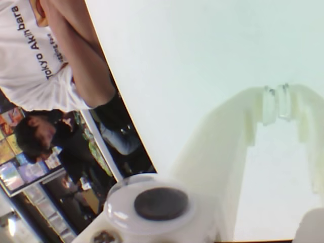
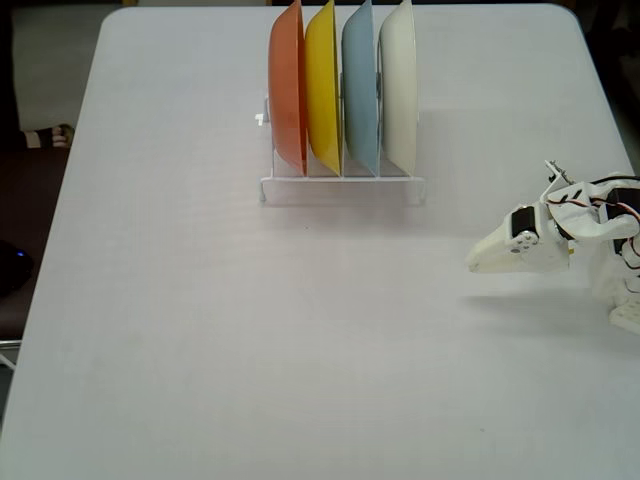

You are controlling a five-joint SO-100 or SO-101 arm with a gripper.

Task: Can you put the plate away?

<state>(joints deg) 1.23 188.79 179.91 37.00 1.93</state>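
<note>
Standing upright in your rack [image 2: 342, 187], cream plate [image 2: 399, 85] in rightmost slot beside blue plate [image 2: 361, 85], gripper [image 2: 474, 262] well apart at table's [image 2: 200, 330] right, fingers together, nothing held.

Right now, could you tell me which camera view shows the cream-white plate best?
The fixed view: the plate stands upright in the rack, rightmost beside the blue plate. The wrist view shows none of it.

Bright, even light; wrist view washed out and blurry.
</note>
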